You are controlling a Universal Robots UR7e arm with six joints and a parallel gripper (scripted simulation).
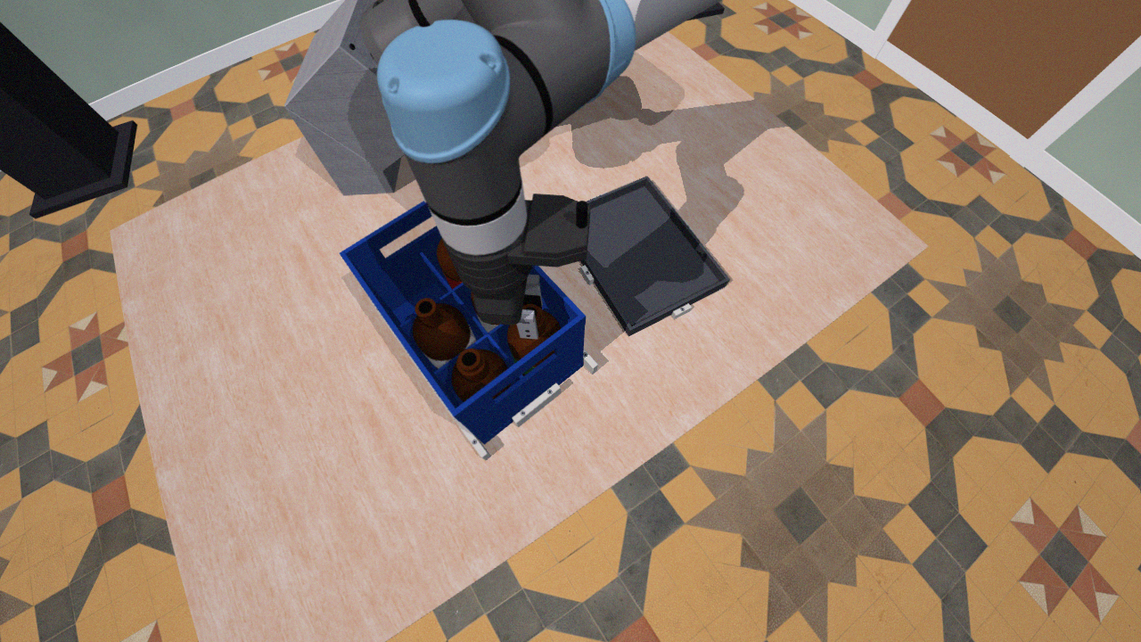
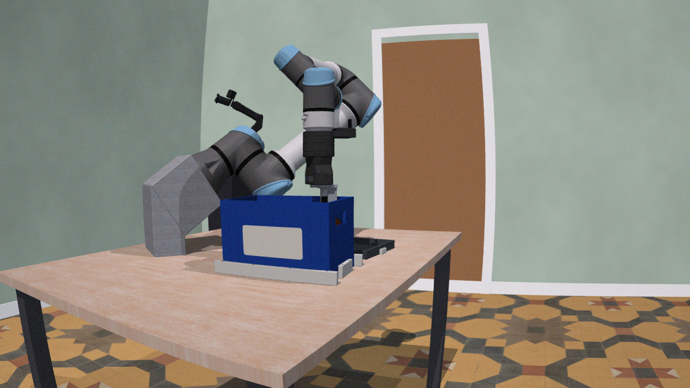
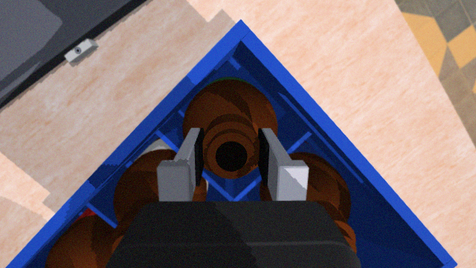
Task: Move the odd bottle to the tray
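The blue crate [image 1: 494, 416] [image 2: 314, 241] [image 3: 273, 65] stands on the table with brown bottles in it. My gripper [image 1: 530, 307] [image 2: 329, 196] [image 3: 230, 145] points down at the crate's rim and is shut on the neck of the corner bottle [image 1: 522, 344] [image 3: 223, 100], one pad on each side just at its opening. That bottle stands upright in its compartment. Other bottles stand around it: one with a red label [image 1: 447, 259] [image 3: 79, 242], one beside it [image 3: 143, 179], and two along the far side [image 1: 440, 335] [image 1: 477, 379]. The dark tray [image 1: 630, 231] [image 2: 381, 243] [image 3: 22, 37] holds no bottle.
The crate's walls rise close around the gripped bottle. Low pale blocks [image 1: 536, 405] [image 2: 275, 272] lie along the crate's base. A small pale block [image 3: 79, 50] sits at the tray's edge. The grey robot pedestal [image 2: 166, 216] stands behind the crate.
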